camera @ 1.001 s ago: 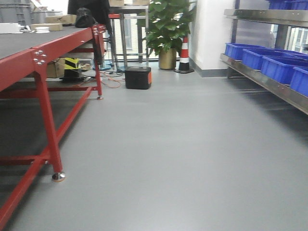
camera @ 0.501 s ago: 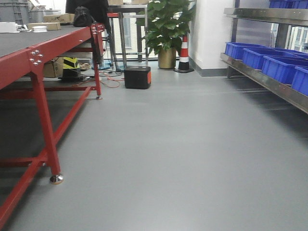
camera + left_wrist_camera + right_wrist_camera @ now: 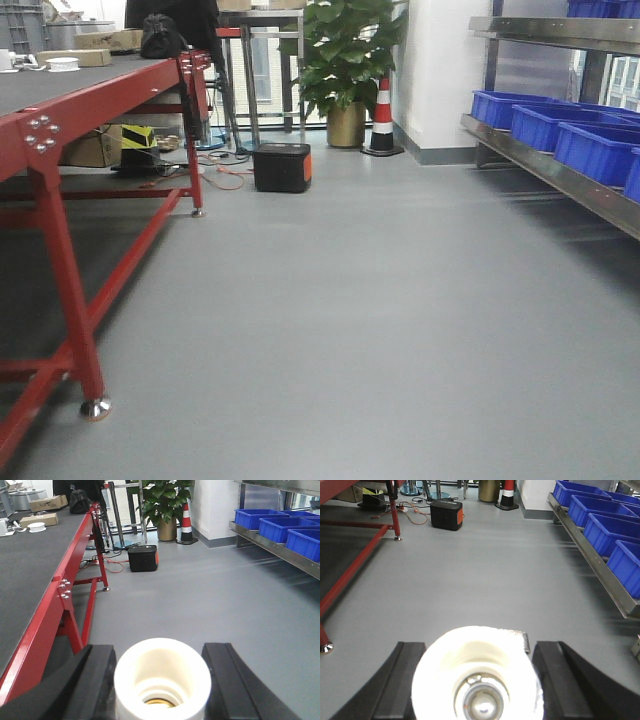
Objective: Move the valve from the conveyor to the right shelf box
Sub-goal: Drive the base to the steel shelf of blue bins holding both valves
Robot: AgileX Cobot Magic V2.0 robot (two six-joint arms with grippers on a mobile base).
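The long red-framed conveyor with its dark grey woven belt [image 3: 60,88] runs down the left, and the steel shelf [image 3: 560,178] carrying blue plastic boxes [image 3: 540,125] runs down the right, with the grey floor [image 3: 380,320] between them. Far ahead a black box-shaped case [image 3: 282,167] sits on the floor, and a leafy potted plant [image 3: 345,60] and a striped traffic cone [image 3: 382,115] stand behind it. A white-capped metal valve [image 3: 162,672] sits between the fingers of the left gripper [image 3: 160,690], and another valve [image 3: 477,675] sits in the right gripper [image 3: 477,695].

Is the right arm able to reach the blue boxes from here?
Probably not yet. The right gripper, shut on a valve, has bare floor between it and the blue boxes on the shelf. Nothing blocks the way, but rolling closer looks needed.
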